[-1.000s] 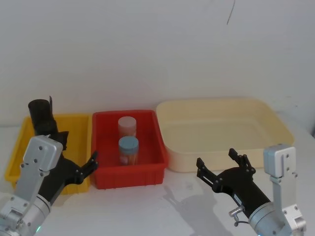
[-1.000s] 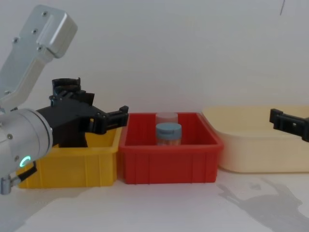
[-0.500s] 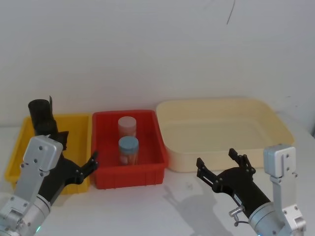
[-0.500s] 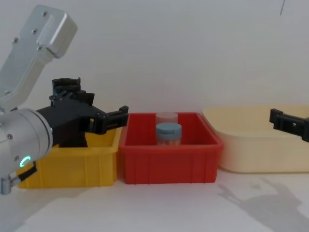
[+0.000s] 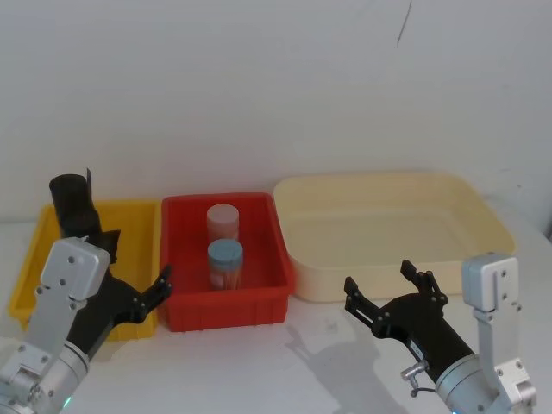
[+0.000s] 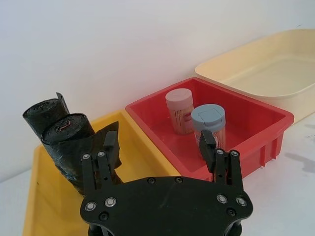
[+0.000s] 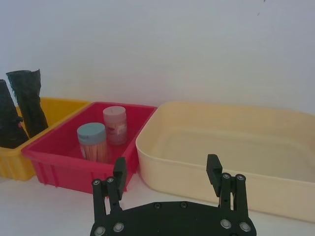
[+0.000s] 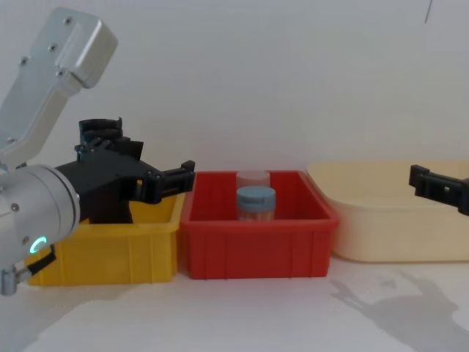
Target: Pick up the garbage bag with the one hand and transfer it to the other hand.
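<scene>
I'm at the reach step: my left gripper (image 6: 158,147) hangs, jaws released, just short of the bag (image 6: 69,147) standing in the yellow bin (image 6: 47,209), my right gripper (image 5: 379,280) idles released over the desk (image 5: 259,362), and next I'd straddle the roll.

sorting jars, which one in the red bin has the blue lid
The front jar, nearer the robot; the jar behind it has a pale pink lid.

The left gripper (image 6: 158,142) is hanging open above the yellow bin's (image 6: 43,211) near side, with open air lying between its fingers. The garbage bag (image 6: 69,142) and a slimmer roll (image 6: 42,110) are standing just ahead of one finger, and the red bin (image 6: 273,145) is lying beyond the other. The right gripper (image 7: 166,166) is hovering open over bare tabletop (image 7: 49,206), with the cream tub (image 7: 197,183) walling off its front.
</scene>
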